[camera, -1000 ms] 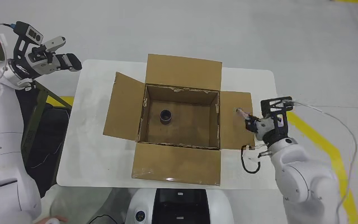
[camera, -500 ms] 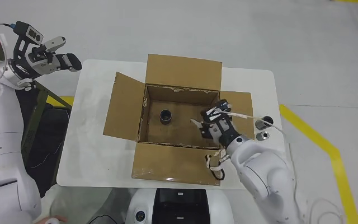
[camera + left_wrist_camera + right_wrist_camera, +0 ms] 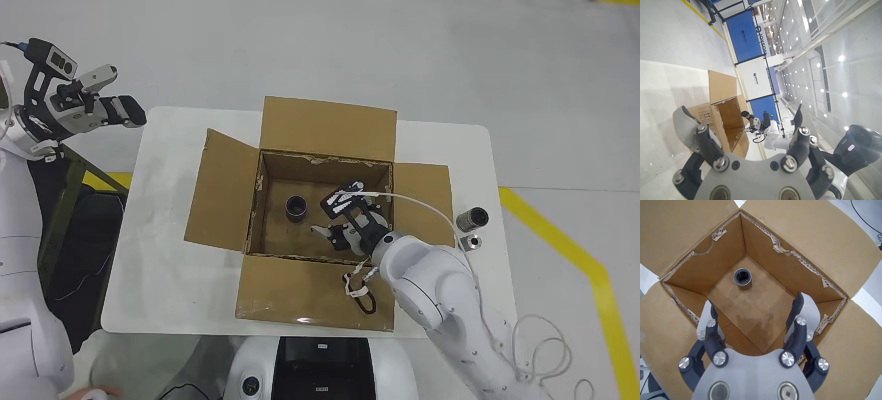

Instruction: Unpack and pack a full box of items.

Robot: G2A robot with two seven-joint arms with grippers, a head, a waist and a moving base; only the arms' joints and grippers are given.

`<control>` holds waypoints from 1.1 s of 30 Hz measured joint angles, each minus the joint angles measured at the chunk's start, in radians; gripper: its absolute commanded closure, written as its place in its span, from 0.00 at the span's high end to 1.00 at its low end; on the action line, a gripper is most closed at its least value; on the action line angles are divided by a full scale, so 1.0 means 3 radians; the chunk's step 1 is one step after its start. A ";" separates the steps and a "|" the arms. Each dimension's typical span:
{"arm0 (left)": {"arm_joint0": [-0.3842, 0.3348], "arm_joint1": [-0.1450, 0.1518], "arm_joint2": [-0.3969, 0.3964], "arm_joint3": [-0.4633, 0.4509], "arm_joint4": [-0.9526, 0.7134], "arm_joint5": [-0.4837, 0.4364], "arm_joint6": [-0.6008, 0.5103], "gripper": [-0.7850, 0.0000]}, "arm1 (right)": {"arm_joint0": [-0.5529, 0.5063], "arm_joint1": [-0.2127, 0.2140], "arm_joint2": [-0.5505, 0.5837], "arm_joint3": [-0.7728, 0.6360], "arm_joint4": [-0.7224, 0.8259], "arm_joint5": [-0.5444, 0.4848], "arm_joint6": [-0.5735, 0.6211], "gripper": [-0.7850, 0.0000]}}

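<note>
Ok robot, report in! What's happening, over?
Right gripper open and empty, over the open box. Left gripper open, off the table corner. One cylinder upright on the box floor; two more cylinders on the table. Nothing in the way.

Right end effector [image 3: 754, 299] spread, left [image 3: 741, 110] — likewise

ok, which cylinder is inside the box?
The upright cylinder on the box floor, open end up, ahead of the open right gripper. The other two cylinders sit on the table, outside the box.
</note>
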 measured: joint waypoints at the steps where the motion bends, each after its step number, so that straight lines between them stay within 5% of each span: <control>1: 0.0000 0.0000 0.0000 0.0000 0.0000 0.0000 0.0000 1.00 | -0.0001 0.0000 0.0000 -0.0001 -0.0002 0.0000 0.0000 0.94; 17: 0.0000 0.0000 0.0000 0.0000 0.0000 0.0000 0.0000 1.00 | 0.0054 -0.0006 -0.0015 0.0068 -0.0017 -0.0057 -0.0055 1.00; 33: 0.0000 0.0000 0.0000 0.0000 0.0000 0.0000 0.0000 1.00 | 0.1120 -0.0247 -0.0510 0.1155 0.0680 -0.0213 0.0190 1.00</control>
